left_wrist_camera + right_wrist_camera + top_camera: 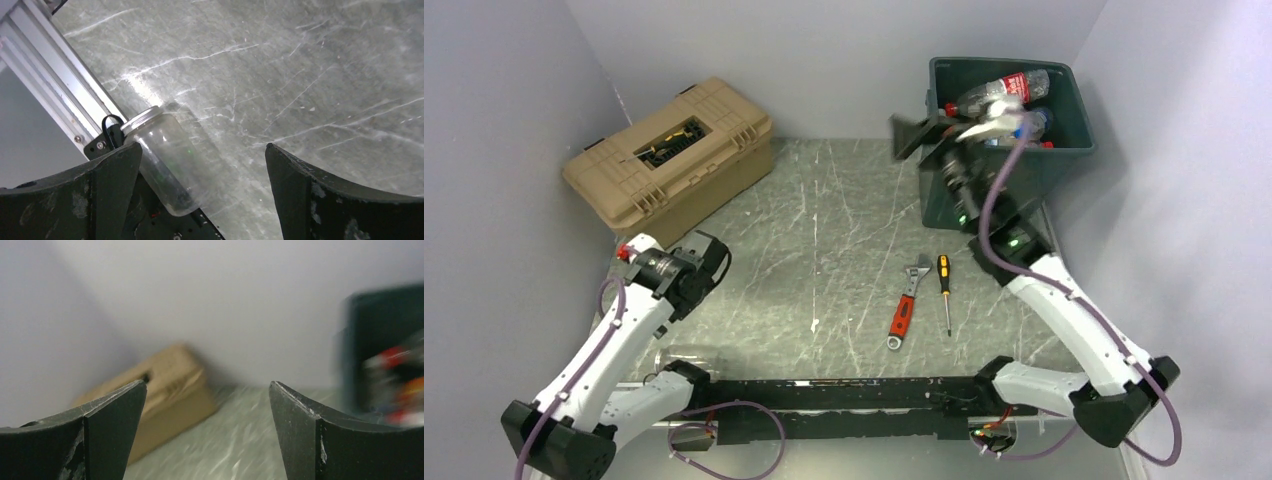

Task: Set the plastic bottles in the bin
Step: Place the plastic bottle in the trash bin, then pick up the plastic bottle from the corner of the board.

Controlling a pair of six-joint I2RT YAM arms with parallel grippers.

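The dark green bin [1049, 165] stands at the back right and holds several plastic bottles; a clear one with a red label [1007, 88] lies on top. My right gripper [929, 140] hovers open by the bin's left rim, nothing between its fingers. In the right wrist view, the right gripper [207, 385] faces the back wall, with the bin [380, 335] and its bottles [395, 357] blurred at the right. My left gripper [712, 262] is open over the near left of the table. Below the left gripper [204, 150], a clear jar-shaped bottle [160, 150] with a silvery cap lies against the rail, untouched.
A tan toolbox [674, 150] sits at the back left, also blurred in the right wrist view [165, 390]. A red-handled wrench [904, 308] and a screwdriver [945, 290] lie mid-table. The black base rail [844, 395] runs along the near edge. Grey walls enclose the table.
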